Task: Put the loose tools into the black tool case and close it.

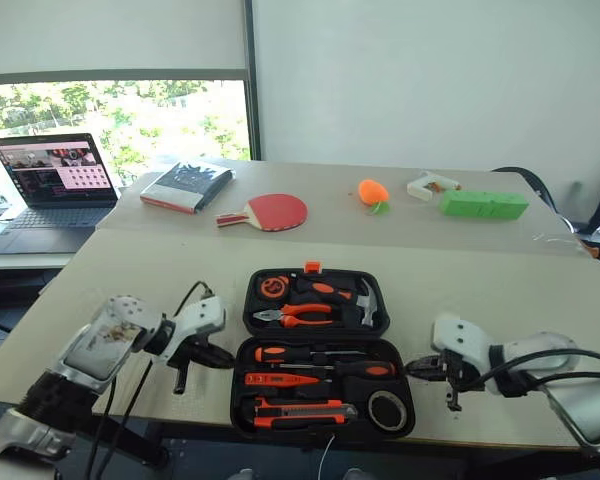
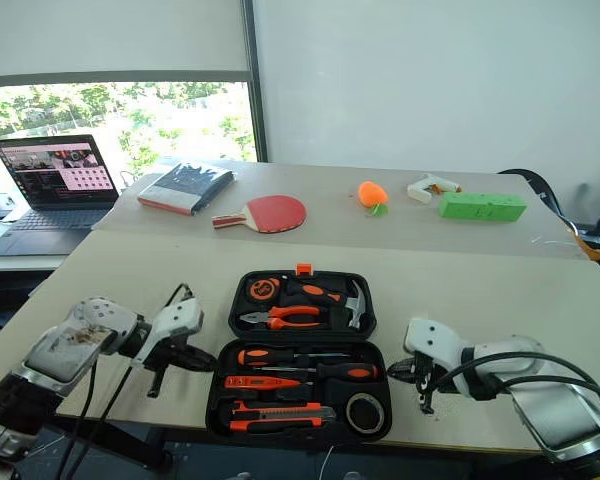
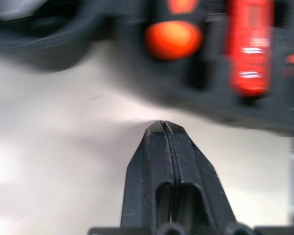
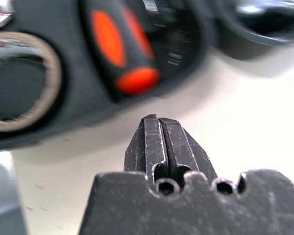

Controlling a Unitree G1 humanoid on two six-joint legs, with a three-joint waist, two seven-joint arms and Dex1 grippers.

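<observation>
Case (image 1: pixel 320 345): black moulded plastic, matt, open. Screwdriver (image 1: pixel 325 369) handles: glossy orange-black plastic; thin shafts bright metal. Knife (image 1: pixel 300 410): orange plastic body. Hammer (image 1: pixel 368 300): shiny metal head. Roll (image 1: pixel 387 410): black, glossy tape look. Table (image 1: pixel 130 270): smooth matt beige. Left gripper (image 3: pixel 162 128) fingers: black, scuffed, dull sheen. Right gripper (image 4: pixel 157 121) fingers: black, scratched. Paddle (image 1: pixel 277 211): matt red face, wooden handle. Block (image 1: pixel 483 204): green plastic.

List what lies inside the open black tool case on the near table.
In the black tool case: pliers, hammer, tape measure, two screwdrivers, orange tester, utility knife, black roll. Anything beneath them is hidden.
</observation>
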